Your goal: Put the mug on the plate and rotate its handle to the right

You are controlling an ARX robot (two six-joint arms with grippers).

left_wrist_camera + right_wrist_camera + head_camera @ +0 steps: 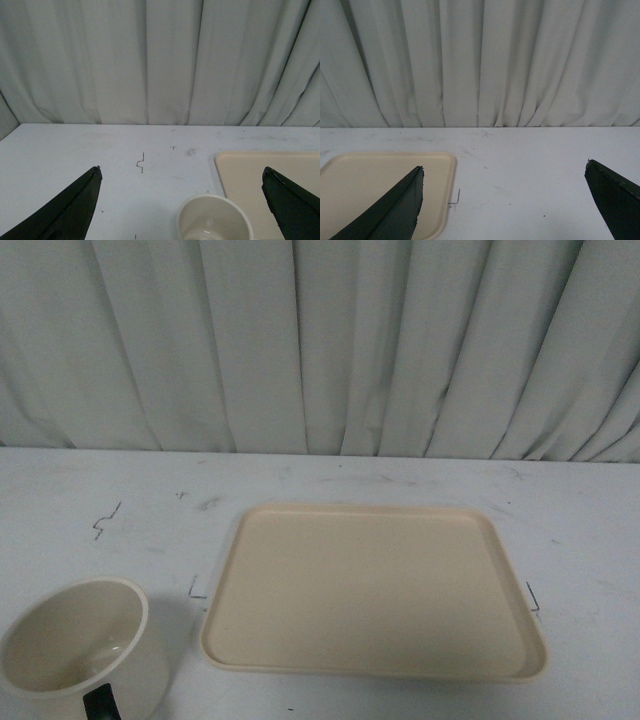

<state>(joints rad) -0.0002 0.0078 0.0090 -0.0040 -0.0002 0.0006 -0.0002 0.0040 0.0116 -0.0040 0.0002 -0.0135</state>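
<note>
The cream-white mug (80,645) stands upright on the table at the front left, apart from the plate. Its black handle (102,703) points toward me at the frame's lower edge. The beige plate (372,590) lies flat to its right with nothing on it. Neither arm shows in the front view. In the left wrist view my left gripper (181,172) is open, its black fingers (75,210) spread wide, with the mug (214,219) low between them and the plate (270,172) beside it. My right gripper (504,170) is open over bare table, the plate (380,180) behind one finger.
The white table (100,490) carries small dark marks (105,520) left of the plate. Thin corner marks (195,590) sit at the plate's sides. A pale pleated curtain (320,340) closes off the far edge of the table.
</note>
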